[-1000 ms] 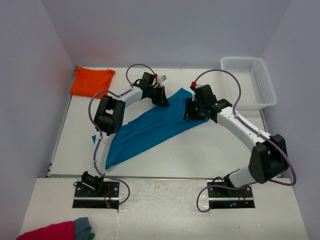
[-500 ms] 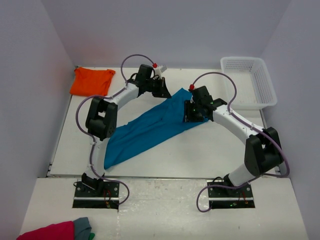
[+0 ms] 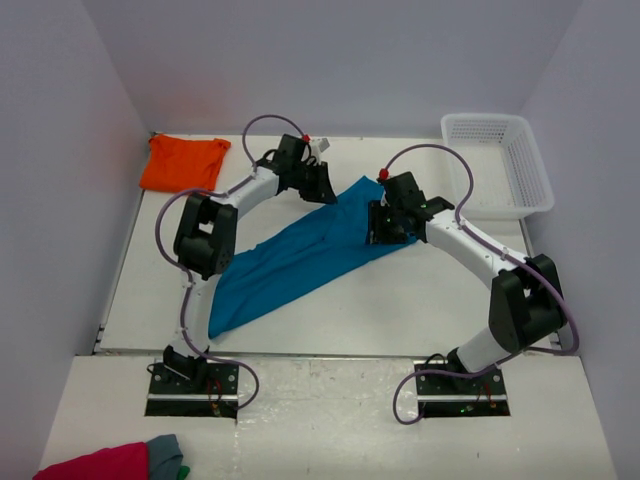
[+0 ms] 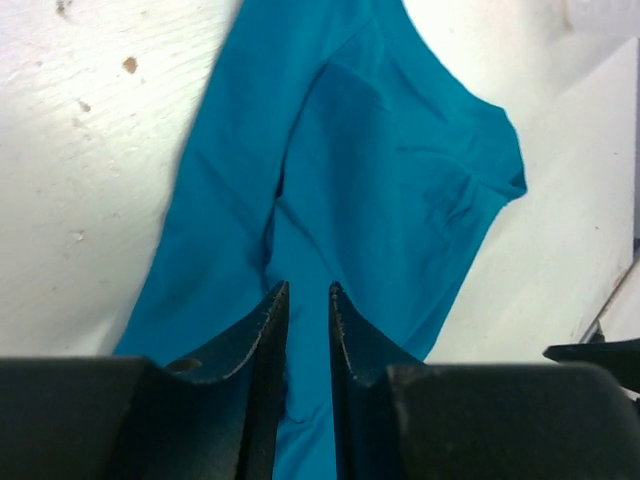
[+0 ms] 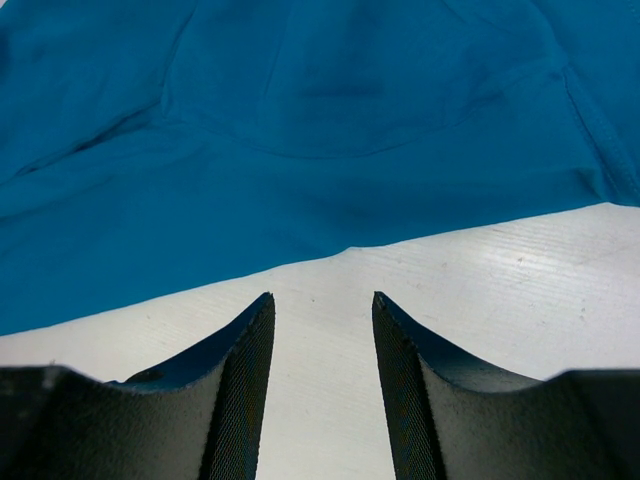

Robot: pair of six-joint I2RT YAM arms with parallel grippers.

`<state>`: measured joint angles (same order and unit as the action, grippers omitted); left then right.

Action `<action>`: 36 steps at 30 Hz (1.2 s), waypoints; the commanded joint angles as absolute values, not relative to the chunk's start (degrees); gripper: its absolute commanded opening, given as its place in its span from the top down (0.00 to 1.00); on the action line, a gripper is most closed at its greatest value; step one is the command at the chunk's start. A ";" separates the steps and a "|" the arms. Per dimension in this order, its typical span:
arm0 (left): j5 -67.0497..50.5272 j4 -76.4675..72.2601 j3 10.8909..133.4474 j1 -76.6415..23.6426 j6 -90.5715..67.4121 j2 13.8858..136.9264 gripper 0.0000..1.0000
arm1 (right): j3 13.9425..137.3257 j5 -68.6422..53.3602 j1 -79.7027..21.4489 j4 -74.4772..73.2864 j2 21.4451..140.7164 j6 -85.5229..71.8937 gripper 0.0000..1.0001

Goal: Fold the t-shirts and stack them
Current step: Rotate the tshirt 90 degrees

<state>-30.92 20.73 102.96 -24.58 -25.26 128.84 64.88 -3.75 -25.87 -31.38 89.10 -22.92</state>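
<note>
The teal-blue t-shirt (image 3: 290, 255) lies stretched in a diagonal band across the table, from near left to far right. My left gripper (image 3: 325, 190) hovers over its far edge. In the left wrist view that gripper (image 4: 307, 285) has its jaws a narrow gap apart, with teal cloth (image 4: 380, 170) showing through the gap and beyond. My right gripper (image 3: 378, 228) is at the shirt's right end. There it (image 5: 320, 295) stands open over bare table, just short of the shirt's hem (image 5: 300, 150). The orange t-shirt (image 3: 182, 162) lies folded in the far left corner.
A white plastic basket (image 3: 500, 165) stands at the far right of the table (image 3: 420, 300). A crimson-pink cloth (image 3: 100, 465) and a grey cloth (image 3: 165, 452) lie on the near ledge at the left, in front of the arm bases.
The left gripper rose a little and the right one came down a little; the shirt stayed where it was. The left gripper's jaws, shut before, now stand slightly apart. The right gripper stays open.
</note>
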 commanded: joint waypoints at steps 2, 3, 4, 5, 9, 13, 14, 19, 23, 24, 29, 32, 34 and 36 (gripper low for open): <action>-25.33 23.99 104.85 -25.66 -24.08 129.99 0.76 | 65.21 -2.46 -25.75 -30.32 87.28 -22.67 0.54; -24.96 24.43 105.11 -25.93 -24.00 130.25 0.76 | 65.04 -2.46 -25.75 -30.32 87.10 -22.68 0.54; -25.13 24.52 105.29 -26.36 -23.99 130.95 0.76 | 64.95 -2.46 -25.75 -30.24 86.93 -22.50 0.54; -24.79 24.78 105.99 -26.63 -23.91 131.31 0.76 | 64.86 -2.37 -25.75 -30.15 86.58 -22.50 0.54; -25.05 25.84 107.23 -27.16 -23.73 133.06 0.75 | 64.25 -2.46 -25.75 -29.88 86.05 -22.41 0.54; -25.40 25.84 107.84 -27.33 -23.56 133.68 0.73 | 63.90 -2.64 -25.66 -29.62 86.04 -22.41 0.54; -25.49 25.84 108.02 -27.33 -23.55 133.86 0.73 | 63.64 -2.64 -25.66 -29.53 85.96 -22.41 0.54; -25.75 25.75 108.54 -27.33 -23.91 135.26 0.73 | 62.84 -2.72 -25.31 -29.18 85.69 -22.50 0.54; -25.84 25.23 108.72 -27.33 -23.99 135.88 0.81 | 62.32 -2.90 -25.31 -29.00 85.60 -22.41 0.54; -25.93 25.22 108.98 -27.33 -23.99 136.14 0.82 | 62.14 -2.99 -25.23 -28.83 85.69 -22.41 0.54; -26.19 24.61 110.04 -27.33 -23.91 136.49 1.00 | 61.61 -3.34 -25.23 -28.39 85.96 -22.41 0.54; -26.10 24.87 110.48 -27.33 -23.64 136.06 1.00 | 61.52 -3.34 -25.23 -28.39 85.96 -22.41 0.54; -26.36 23.56 109.60 -27.33 -23.47 134.83 1.00 | 61.52 -3.43 -25.31 -28.13 86.13 -22.50 0.54; -26.63 22.24 107.68 -27.42 -23.47 132.46 1.00 | 61.52 -3.69 -25.22 -27.78 86.40 -22.50 0.53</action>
<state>-25.58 24.97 107.94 -27.40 -24.43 136.38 61.67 -3.81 -25.43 -30.02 87.74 -22.90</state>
